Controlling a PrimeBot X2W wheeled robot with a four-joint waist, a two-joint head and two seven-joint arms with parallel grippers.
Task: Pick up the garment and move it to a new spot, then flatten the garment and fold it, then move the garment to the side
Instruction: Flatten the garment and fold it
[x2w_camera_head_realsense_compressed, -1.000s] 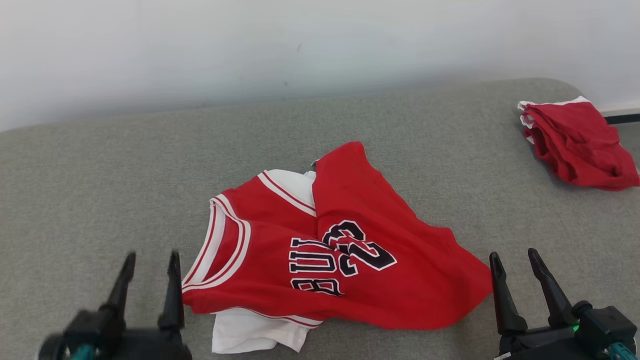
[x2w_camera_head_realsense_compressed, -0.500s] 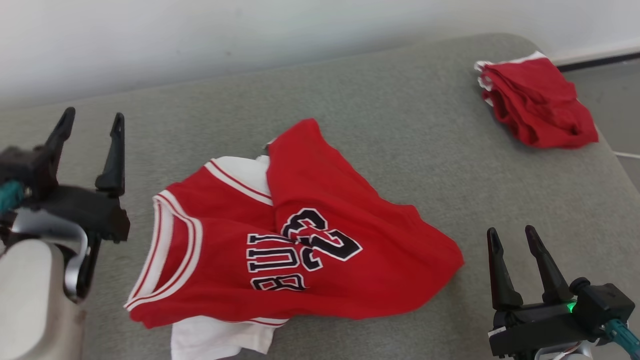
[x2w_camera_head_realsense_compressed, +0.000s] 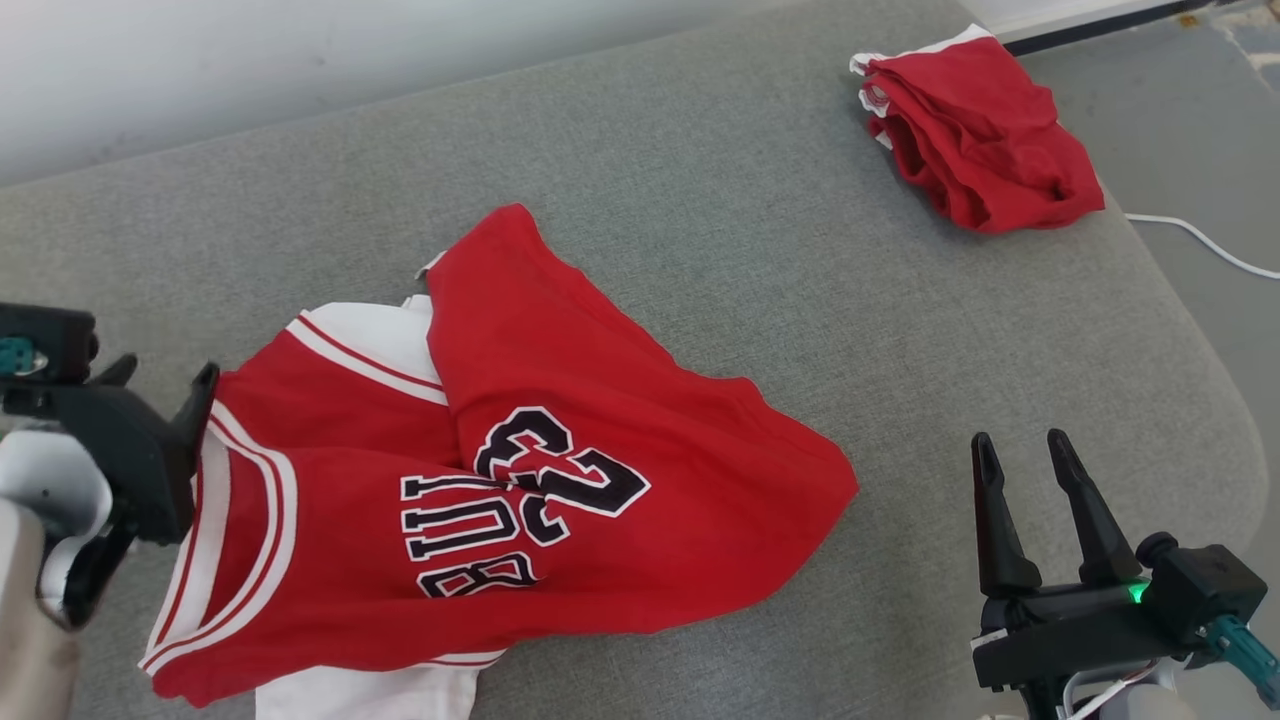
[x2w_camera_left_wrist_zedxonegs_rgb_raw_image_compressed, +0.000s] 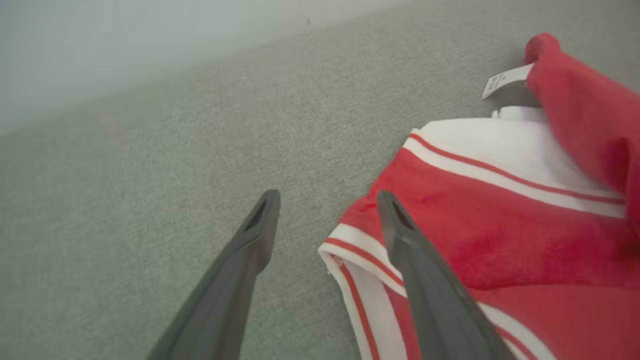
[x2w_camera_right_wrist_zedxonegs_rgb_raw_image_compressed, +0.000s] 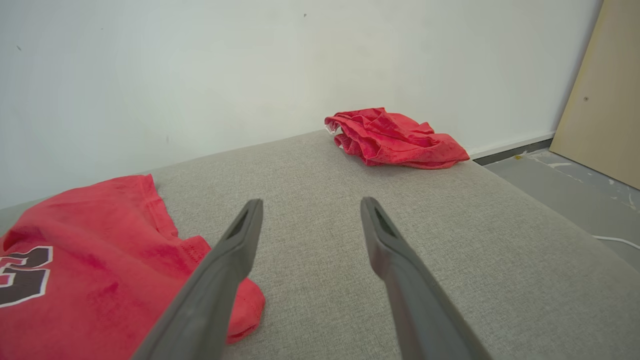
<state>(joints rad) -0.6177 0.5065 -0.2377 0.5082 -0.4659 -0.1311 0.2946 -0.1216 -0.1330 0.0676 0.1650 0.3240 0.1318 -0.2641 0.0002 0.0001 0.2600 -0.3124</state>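
Note:
The garment (x2w_camera_head_realsense_compressed: 560, 350) is a red jersey with white trim and black lettering, lying crumpled on the grey cushion (x2w_camera_head_realsense_compressed: 750, 200). My left gripper (x2w_camera_head_realsense_compressed: 165, 372) is open at the jersey's left edge, by the striped trim. In the left wrist view the left gripper (x2w_camera_left_wrist_zedxonegs_rgb_raw_image_compressed: 327, 195) straddles the trimmed corner of the garment (x2w_camera_left_wrist_zedxonegs_rgb_raw_image_compressed: 475, 220): one finger is over red cloth, the other over bare cushion. My right gripper (x2w_camera_head_realsense_compressed: 1020, 440) stands open off the jersey's right tip, nothing between its fingers. In the right wrist view the right gripper (x2w_camera_right_wrist_zedxonegs_rgb_raw_image_compressed: 311, 201) points past the garment (x2w_camera_right_wrist_zedxonegs_rgb_raw_image_compressed: 90, 240).
A second red cloth bundle (x2w_camera_head_realsense_compressed: 985, 140) lies at the cushion's far right corner and shows again as the bundle (x2w_camera_right_wrist_zedxonegs_rgb_raw_image_compressed: 395, 137). A white wall backs the cushion. Right of the cushion's edge are grey floor (x2w_camera_head_realsense_compressed: 1200, 130), a white cable (x2w_camera_head_realsense_compressed: 1200, 240) and a wooden panel (x2w_camera_right_wrist_zedxonegs_rgb_raw_image_compressed: 600, 100).
The camera has swung, shifting the whole picture left and up. My left arm has come up from the lower left and now tips toward the jersey's trimmed edge. The right gripper has moved a little away from the jersey's right tip.

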